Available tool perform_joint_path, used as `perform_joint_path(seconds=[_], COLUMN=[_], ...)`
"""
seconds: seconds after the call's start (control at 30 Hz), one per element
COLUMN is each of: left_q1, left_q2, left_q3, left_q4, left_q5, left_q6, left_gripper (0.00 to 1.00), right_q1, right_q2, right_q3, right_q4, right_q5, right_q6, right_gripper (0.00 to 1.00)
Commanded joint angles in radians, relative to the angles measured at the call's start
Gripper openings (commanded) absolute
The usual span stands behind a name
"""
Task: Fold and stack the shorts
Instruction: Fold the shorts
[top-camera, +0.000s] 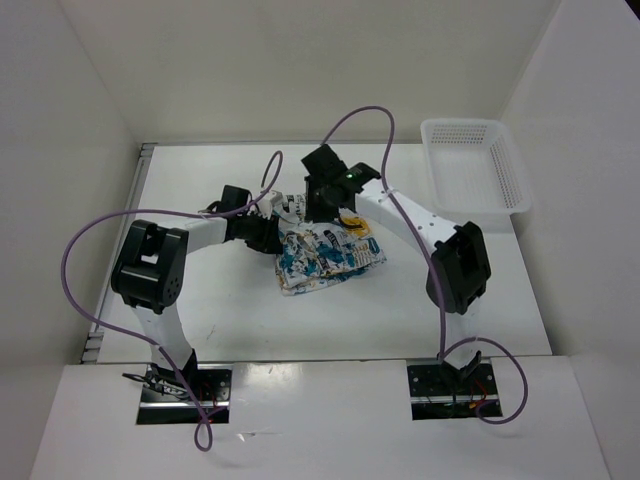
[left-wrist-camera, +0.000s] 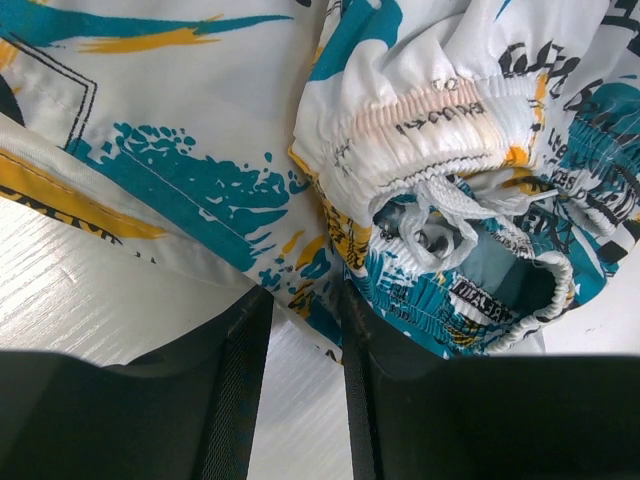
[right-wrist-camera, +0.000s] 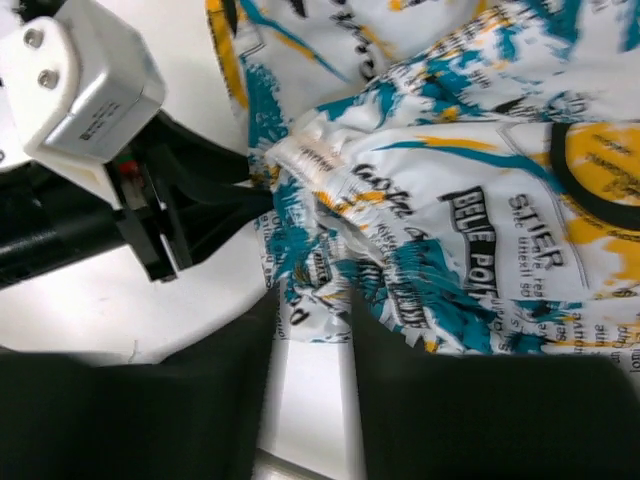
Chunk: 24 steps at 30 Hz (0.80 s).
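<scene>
Currently the left gripper (left-wrist-camera: 300, 300) holds its fingers (left-wrist-camera: 240, 380) a narrow gap apart. Bare table shows through the lower part of that gap, and a hem of the shorts (top-camera: 330, 258) dips between the tips. Whether the pads press the fabric cannot be told from the left wrist view. In the right wrist view the same gripper meets the elastic waistband (right-wrist-camera: 300, 160) at its edge.

The right gripper (right-wrist-camera: 312, 300) is set the same way: fingers slightly parted, table visible between them, a printed fold of the shorts lying well below the tips. It has no hold on the fabric.

Both grippers sit at the far-left side of the garment, the right one just beyond the left one in the top view.

The shorts lie as a crumpled heap near the middle of the white table (top-camera: 230, 310), between the two arms. The long axis of the heap runs from near-left to far-right. The gathered waistband, with its white drawstring (left-wrist-camera: 450, 200) and the opening below it, faces the grippers.

A white mesh basket (top-camera: 460, 124) stands at the far-right corner, well apart from the shorts.
</scene>
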Motion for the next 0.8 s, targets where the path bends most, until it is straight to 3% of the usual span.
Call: perform_joint_path(seconds=[0.0, 0.03, 0.1, 0.13, 0.17, 0.23, 0.33, 0.4, 0.47, 0.77], left_q1=[0.005, 0.005, 0.005, 0.005, 0.005, 0.005, 0.005, 0.005, 0.005, 0.005], left_q2=[0.011, 0.011, 0.011, 0.011, 0.011, 0.011, 0.020, 0.020, 0.020, 0.020], left_q3=[-0.030, -0.030, -0.030, -0.030, -0.030, -0.030, -0.030, -0.030, -0.030, -0.039], left_q4=[0.008, 0.008, 0.008, 0.008, 0.008, 0.008, 0.008, 0.008, 0.008, 0.008], left_q5=[0.006, 0.006, 0.015, 0.015, 0.015, 0.015, 0.015, 0.015, 0.015, 0.015], left_q6=[0.008, 0.008, 0.008, 0.008, 0.008, 0.008, 0.008, 0.008, 0.008, 0.008], left_gripper=[0.41, 0.41, 0.41, 0.41, 0.41, 0.41, 0.41, 0.41, 0.41, 0.40], right_q1=[-0.011, -0.011, -0.011, -0.011, -0.002, 0.020, 0.020, 0.020, 0.020, 0.065], right_q2=[-0.096, -0.096, -0.085, -0.072, -0.062, -0.046, -0.013, 0.002, 0.040, 0.136], right_q3=[-0.079, -0.090, -0.107, -0.116, -0.127, -0.168, -0.187, -0.199, -0.178, -0.165], right_q4=[0.071, 0.071, 0.060, 0.060, 0.060, 0.074, 0.083, 0.111, 0.111, 0.101], right_q5=[0.018, 0.018, 0.018, 0.009, 0.009, 0.021, 0.039, 0.082, 0.108, 0.257], right_q6=[0.015, 0.015, 0.006, -0.008, -0.008, -0.029, -0.030, -0.030, -0.030, -0.039], right_gripper=[0.22, 0.16, 0.22, 0.33, 0.54, 0.68, 0.68, 0.60, 0.59, 0.64])
